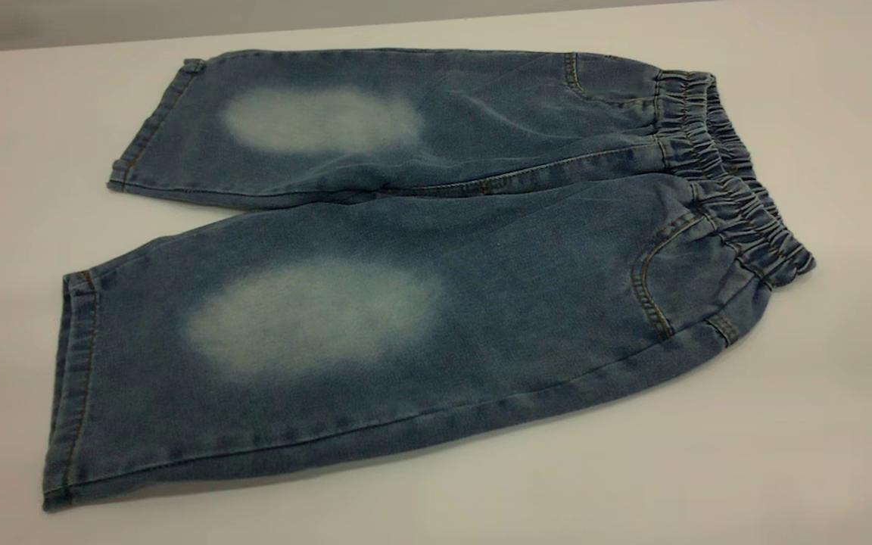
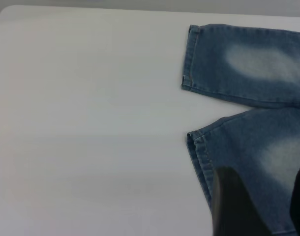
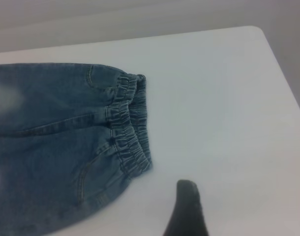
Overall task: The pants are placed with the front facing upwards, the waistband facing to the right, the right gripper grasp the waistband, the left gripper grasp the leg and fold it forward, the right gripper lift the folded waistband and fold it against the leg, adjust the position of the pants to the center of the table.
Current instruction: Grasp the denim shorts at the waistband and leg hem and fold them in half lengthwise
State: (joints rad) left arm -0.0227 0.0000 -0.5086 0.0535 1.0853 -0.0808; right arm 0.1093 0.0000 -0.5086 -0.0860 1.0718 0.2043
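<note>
Pants (image 1: 421, 280) flat, untouched. Right pincer (image 3: 187, 211), state unclear, beside waistband (image 3: 133, 128): pinch both layers. Left pincer (image 2: 258, 206) spread above leg hem.

Left end effector (image 2: 260, 206) spread apart; right end effector (image 3: 187, 211) hovering

Blue denim pants (image 1: 421, 265) flat, front up, waistband (image 1: 731, 174) right, on table (image 1: 822, 424)

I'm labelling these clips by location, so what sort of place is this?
Probably a lab or test bench rather than a home: one pair of pants laid flat on a bare white table, a plain wall behind, and a dark gripper finger showing.
</note>
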